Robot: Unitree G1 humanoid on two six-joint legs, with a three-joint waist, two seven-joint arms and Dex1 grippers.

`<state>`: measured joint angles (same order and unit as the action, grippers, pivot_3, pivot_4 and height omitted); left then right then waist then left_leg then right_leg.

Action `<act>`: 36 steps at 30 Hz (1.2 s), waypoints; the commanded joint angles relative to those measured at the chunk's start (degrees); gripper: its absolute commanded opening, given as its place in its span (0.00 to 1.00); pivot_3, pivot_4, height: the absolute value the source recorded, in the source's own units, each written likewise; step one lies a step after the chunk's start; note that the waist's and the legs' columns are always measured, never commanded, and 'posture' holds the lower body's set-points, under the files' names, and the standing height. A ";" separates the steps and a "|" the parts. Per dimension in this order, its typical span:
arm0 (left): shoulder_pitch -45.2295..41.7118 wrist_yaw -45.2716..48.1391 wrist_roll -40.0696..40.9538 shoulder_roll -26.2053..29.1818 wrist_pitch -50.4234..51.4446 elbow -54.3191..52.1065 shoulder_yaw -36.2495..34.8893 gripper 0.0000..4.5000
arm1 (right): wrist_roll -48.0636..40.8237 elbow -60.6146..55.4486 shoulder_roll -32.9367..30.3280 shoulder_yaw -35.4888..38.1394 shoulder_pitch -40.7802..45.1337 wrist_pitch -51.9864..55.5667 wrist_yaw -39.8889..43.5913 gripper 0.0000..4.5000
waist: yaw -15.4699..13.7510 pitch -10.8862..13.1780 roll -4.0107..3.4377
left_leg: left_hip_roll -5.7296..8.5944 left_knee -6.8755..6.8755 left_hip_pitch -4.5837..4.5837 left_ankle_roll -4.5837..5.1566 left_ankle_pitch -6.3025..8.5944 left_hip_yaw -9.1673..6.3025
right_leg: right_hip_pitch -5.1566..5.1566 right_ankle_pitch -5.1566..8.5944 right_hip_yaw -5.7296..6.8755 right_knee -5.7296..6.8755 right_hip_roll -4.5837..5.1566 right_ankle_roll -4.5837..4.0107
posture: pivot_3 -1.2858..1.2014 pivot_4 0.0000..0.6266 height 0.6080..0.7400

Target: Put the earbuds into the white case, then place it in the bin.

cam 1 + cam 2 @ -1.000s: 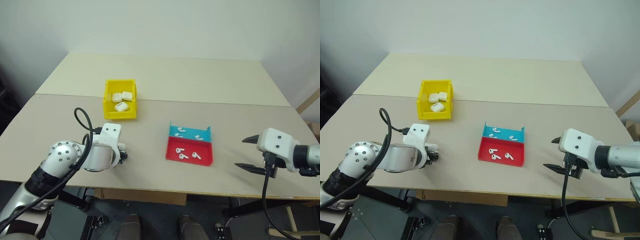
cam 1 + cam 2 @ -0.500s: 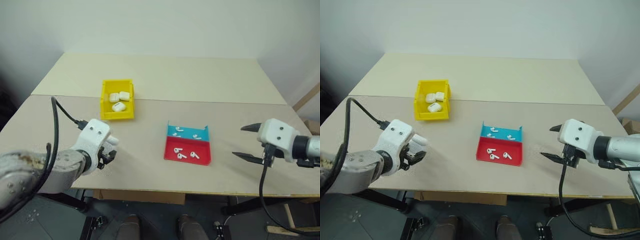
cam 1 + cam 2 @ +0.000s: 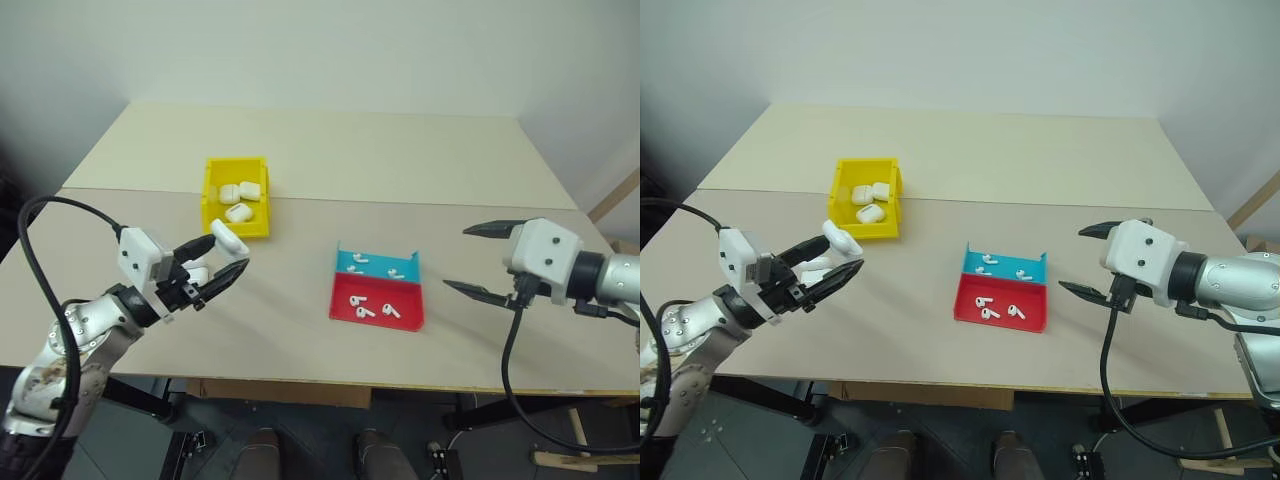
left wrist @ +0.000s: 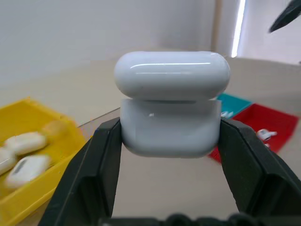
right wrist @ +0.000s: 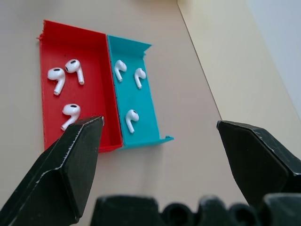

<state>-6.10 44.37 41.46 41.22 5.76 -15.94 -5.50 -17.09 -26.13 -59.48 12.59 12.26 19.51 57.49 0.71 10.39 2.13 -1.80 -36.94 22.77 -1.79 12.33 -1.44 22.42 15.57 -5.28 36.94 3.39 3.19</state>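
Clamped between the two black fingers of the left gripper [image 3: 222, 262], the white case [image 4: 170, 101] hangs above the table [image 3: 300, 300], in front of the yellow bin [image 3: 212, 215]. Its wrist view reveals a lid slightly ajar. More cases [image 3: 238, 192] lie in the bin. The right gripper [image 3: 478, 260] stands wide and empty beside the red tray [image 5: 96, 101] and blue tray [image 5: 146, 110]; its wrist view counts three earbuds [image 5: 70, 114] in each.
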 commanded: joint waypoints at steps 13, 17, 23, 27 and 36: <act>-2.64 26.38 -1.34 -18.06 -17.58 13.67 1.37 0.62 | -9.24 -12.04 -8.38 -17.95 21.89 28.78 5.87 1.00 | 0.51 -0.04 -0.11 | -0.07 -0.08 -0.06 0.04 0.01 -0.02 | 0.00 -0.03 -0.02 0.06 -0.07 -0.02 | 0.52 0.24 1.00; -3.02 32.59 -0.95 -19.85 -21.30 17.32 1.17 0.62 | -7.53 -11.58 -6.21 -27.50 32.74 35.93 7.00 1.00 | 0.56 -0.06 -0.15 | -0.13 -0.07 -0.02 0.05 0.01 -0.02 | 0.09 -0.04 0.00 0.07 -0.11 -0.04 | 0.52 0.24 1.00; -3.19 37.69 -1.97 -21.84 -26.45 21.71 -0.06 0.62 | -2.50 -9.29 -1.63 -41.71 43.74 42.09 8.25 0.91 | 0.48 -0.08 -0.16 | -0.12 -0.14 0.19 0.06 0.02 -0.05 | 0.35 -0.05 0.03 0.13 -0.09 -0.05 | 0.52 0.24 1.00; -3.13 39.76 -2.00 -22.70 -28.33 23.31 -0.09 0.62 | 2.21 -7.70 0.42 -48.69 47.12 44.91 6.84 0.65 | 0.44 -0.09 -0.18 | -0.11 -0.27 0.54 0.07 0.02 -0.09 | 0.70 -0.07 0.04 0.25 -0.09 -0.06 | 0.52 0.24 1.00; -2.07 41.00 -2.78 -24.32 -30.71 22.73 0.46 0.62 | 8.73 -1.20 5.83 -57.25 48.05 48.17 3.37 0.51 | 0.39 -0.10 -0.19 | -0.10 -0.33 0.56 0.08 0.02 -0.11 | 0.71 -0.11 0.08 0.27 -0.08 -0.05 | 0.52 0.24 1.00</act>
<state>-8.27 85.12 38.46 17.28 -23.65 8.21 -4.93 -10.02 -27.92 -54.04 -44.74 59.76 66.73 62.09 1.10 10.29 1.93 -1.91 -37.27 23.32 -1.70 12.36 -1.56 23.12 15.46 -5.20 37.22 3.31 3.13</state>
